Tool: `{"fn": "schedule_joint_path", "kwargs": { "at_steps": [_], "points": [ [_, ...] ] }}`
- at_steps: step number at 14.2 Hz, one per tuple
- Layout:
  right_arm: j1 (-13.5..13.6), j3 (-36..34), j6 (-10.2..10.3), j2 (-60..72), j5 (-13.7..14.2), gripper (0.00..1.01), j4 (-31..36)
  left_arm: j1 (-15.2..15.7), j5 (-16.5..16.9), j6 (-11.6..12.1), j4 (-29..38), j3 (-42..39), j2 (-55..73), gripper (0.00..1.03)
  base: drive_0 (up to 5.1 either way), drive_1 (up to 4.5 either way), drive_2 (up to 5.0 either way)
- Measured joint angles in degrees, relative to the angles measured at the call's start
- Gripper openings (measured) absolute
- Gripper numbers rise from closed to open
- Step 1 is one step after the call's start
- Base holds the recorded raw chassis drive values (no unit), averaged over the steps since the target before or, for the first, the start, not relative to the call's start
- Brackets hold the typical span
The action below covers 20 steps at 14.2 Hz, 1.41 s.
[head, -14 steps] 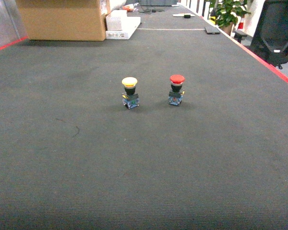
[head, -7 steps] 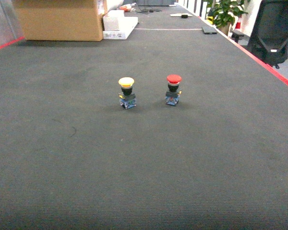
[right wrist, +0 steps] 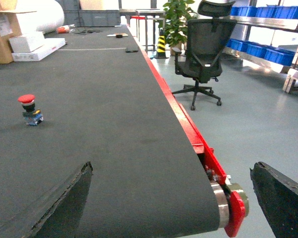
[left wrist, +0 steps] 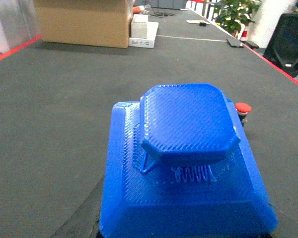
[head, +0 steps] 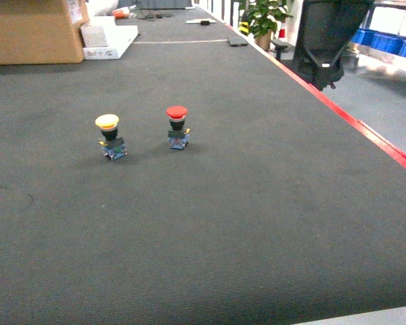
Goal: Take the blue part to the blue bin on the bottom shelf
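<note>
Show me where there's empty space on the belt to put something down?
The dark belt is bare in front of the yellow-capped push button and the red-capped push button, and on to the right as far as the red edge strip. It is crowded at the far left end, with the cardboard box and a white box.
</note>
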Motion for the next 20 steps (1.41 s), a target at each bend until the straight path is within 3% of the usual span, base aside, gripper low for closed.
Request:
{"fn": "schedule_joint_path", "kwargs": {
  "at_steps": [20],
  "points": [
    [0.0, 0.0, 0.0, 0.0, 0.0, 0.98, 0.0, -0.02, 0.02, 0.0, 0.02, 0.0, 0.0, 0.43, -1.6, -1.61, -1.6]
  ]
}}
